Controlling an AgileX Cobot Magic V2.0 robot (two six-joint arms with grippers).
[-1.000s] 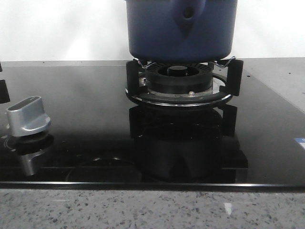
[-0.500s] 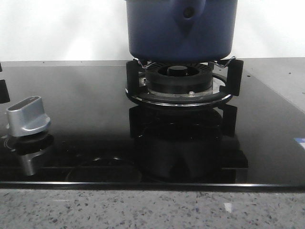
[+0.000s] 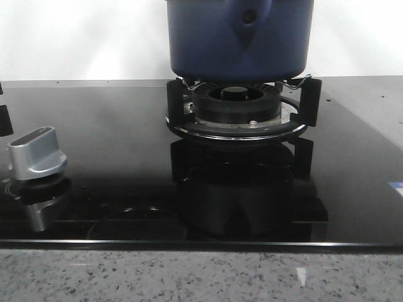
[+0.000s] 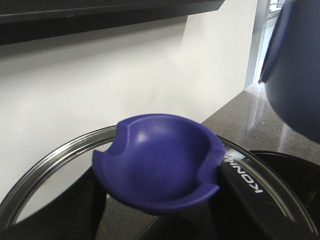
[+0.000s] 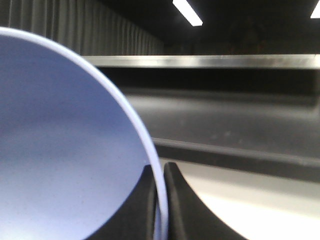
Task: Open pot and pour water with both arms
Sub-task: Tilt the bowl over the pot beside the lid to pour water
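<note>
The pot (image 3: 239, 39) sits on the burner (image 3: 236, 108), toward the back right of the cooktop (image 3: 113, 157). A knob (image 3: 36, 153) stands near the front left, well apart from it. The counter (image 3: 189, 277) runs before the cooktop, a wall (image 3: 82, 38) behind.

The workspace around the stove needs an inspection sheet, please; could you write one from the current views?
Surface: glossy black glass hob, speckled stone counter edge in front.
Job's things: blue pot above the burner, resting on its supports; its top is out of the front view. Glass lid with blue knob is off the pot.
Clutter: silver stove knob at the hob's left.
Grippers: left gripper shut on the lid's knob; right gripper shut on a blue water container.
Cables: nothing seen.
Surroundings: white wall behind; dark shelf above.
</note>
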